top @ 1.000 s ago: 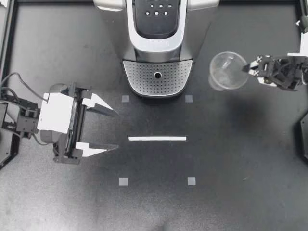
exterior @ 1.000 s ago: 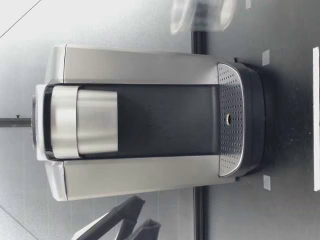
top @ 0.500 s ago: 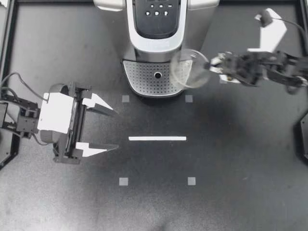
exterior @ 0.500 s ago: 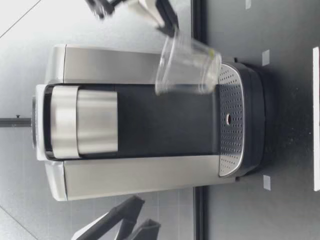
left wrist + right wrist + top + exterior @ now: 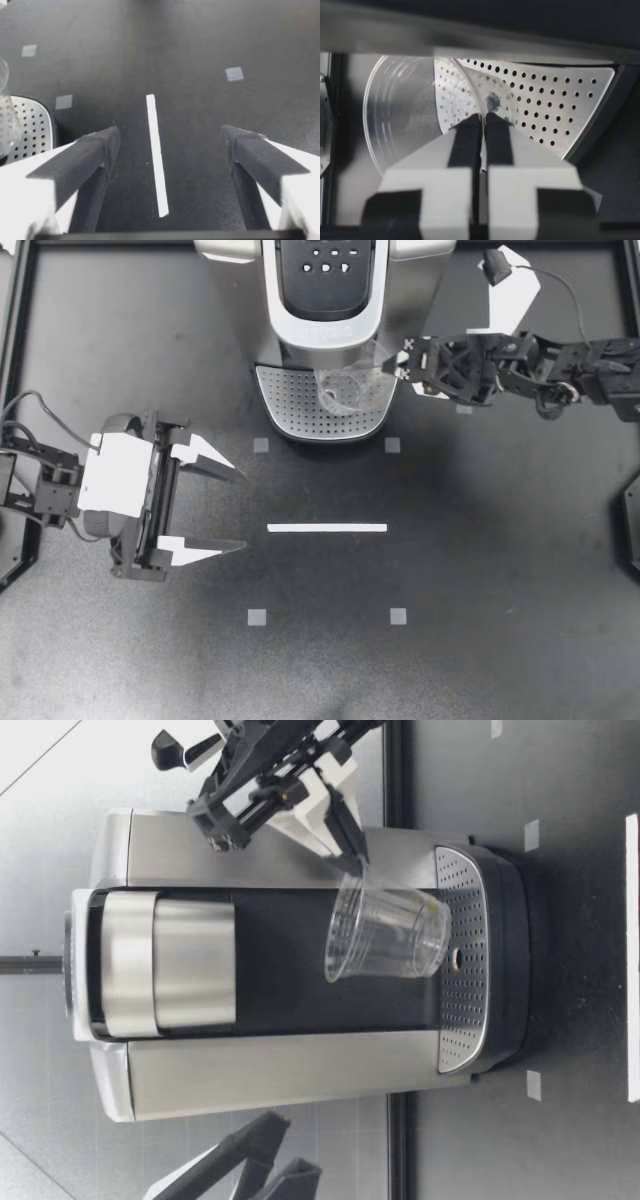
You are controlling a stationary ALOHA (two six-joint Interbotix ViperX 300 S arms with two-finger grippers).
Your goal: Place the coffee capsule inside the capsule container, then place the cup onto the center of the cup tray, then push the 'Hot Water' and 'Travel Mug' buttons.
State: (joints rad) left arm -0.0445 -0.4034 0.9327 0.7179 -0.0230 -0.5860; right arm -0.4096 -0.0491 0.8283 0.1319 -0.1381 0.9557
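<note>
Cup [image 5: 348,392] pinched at rim by right gripper [image 5: 395,367], tilted just above tray [image 5: 290,405] for centering; left gripper [image 5: 240,509] released, parked clear of tray.

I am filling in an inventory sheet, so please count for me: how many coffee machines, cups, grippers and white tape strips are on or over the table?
coffee machine: 1
clear cup: 1
grippers: 2, left gripper and right gripper
white tape strip: 1
Total: 5

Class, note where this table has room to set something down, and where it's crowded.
Bare: the mat beyond the tape line from the machine, and right of that line. Crowded: the cup tray, where my right gripper holds the cup.
</note>
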